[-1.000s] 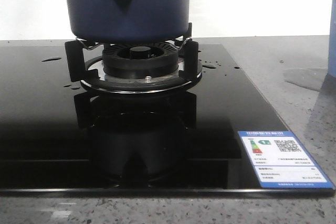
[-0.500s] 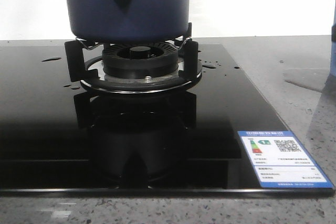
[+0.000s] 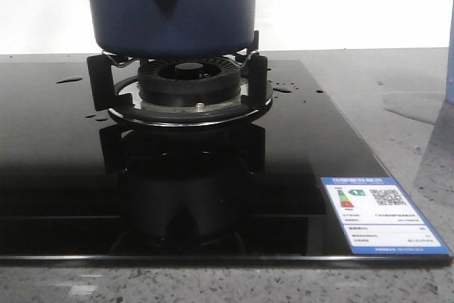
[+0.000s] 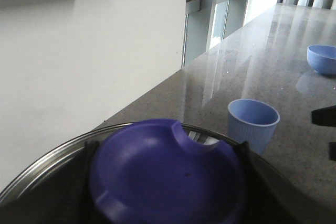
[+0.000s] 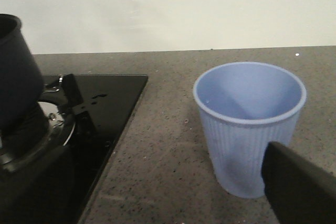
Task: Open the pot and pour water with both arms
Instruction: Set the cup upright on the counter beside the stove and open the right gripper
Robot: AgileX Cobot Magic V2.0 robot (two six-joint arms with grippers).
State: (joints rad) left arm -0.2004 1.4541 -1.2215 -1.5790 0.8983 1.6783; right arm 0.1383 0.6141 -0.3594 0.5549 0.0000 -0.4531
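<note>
The left pincer point(image 4: 165, 182) seems clamped on the violet-blue round lid knob point(image 4: 163, 171). The right pincer's point(image 5: 302, 187) opening is hidden beside the pale blue ribbed plastic cup point(image 5: 247, 124), which has shifted slightly, while the dark navy matte cylindrical pot point(image 3: 170, 5) stays on the black burner point(image 3: 188, 79), unpoured.

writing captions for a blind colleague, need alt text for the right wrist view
A pale blue ribbed plastic cup stands upright and empty on a speckled grey stone counter. Beside it, a dark navy matte pot sits on a burner of a black glass hob.
</note>
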